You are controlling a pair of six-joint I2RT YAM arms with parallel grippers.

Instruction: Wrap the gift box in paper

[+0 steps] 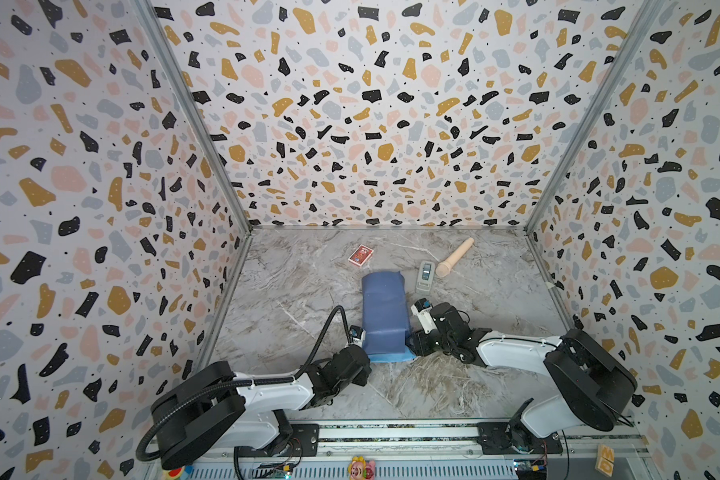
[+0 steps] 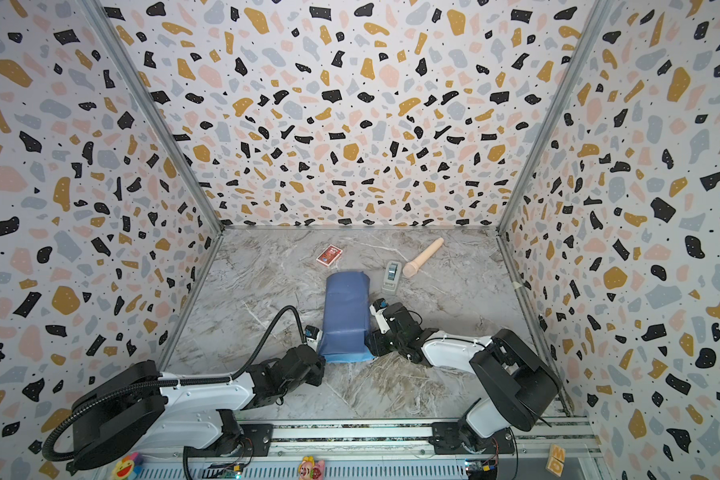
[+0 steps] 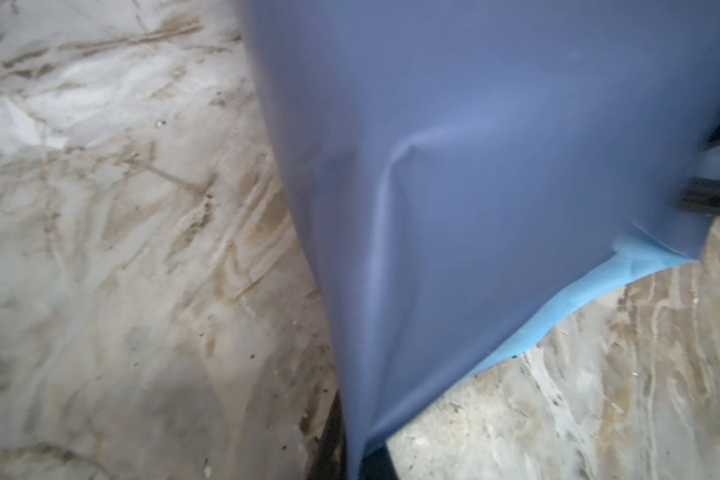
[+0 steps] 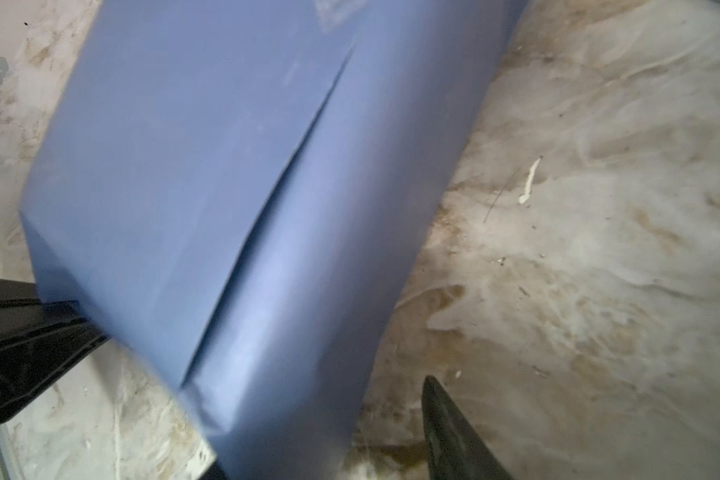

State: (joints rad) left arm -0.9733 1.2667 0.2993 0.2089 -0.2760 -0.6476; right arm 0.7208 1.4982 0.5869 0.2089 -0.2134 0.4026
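The paper [image 1: 385,311] [image 2: 346,309] lies folded into a long blue bundle in the middle of the table, with an overlapping seam along its top [image 4: 275,199]. A lighter blue edge [image 1: 387,356] sticks out at its near end. The gift box is hidden under the paper. At the bundle's near left corner, my left gripper [image 1: 361,343] [image 2: 317,340] [image 3: 354,457] is shut on a fold of the paper. My right gripper [image 1: 413,338] [image 2: 370,338] [image 4: 321,424] stands open at the near right corner. One of its fingers [image 4: 454,436] is apart from the paper, with bare table between them.
A red card pack [image 1: 360,254], a grey tape dispenser [image 1: 425,276] and a wooden roller [image 1: 454,257] lie behind the bundle. Patterned walls close the marbled table [image 1: 292,299] on three sides. The arms' rail [image 1: 391,434] runs along the front.
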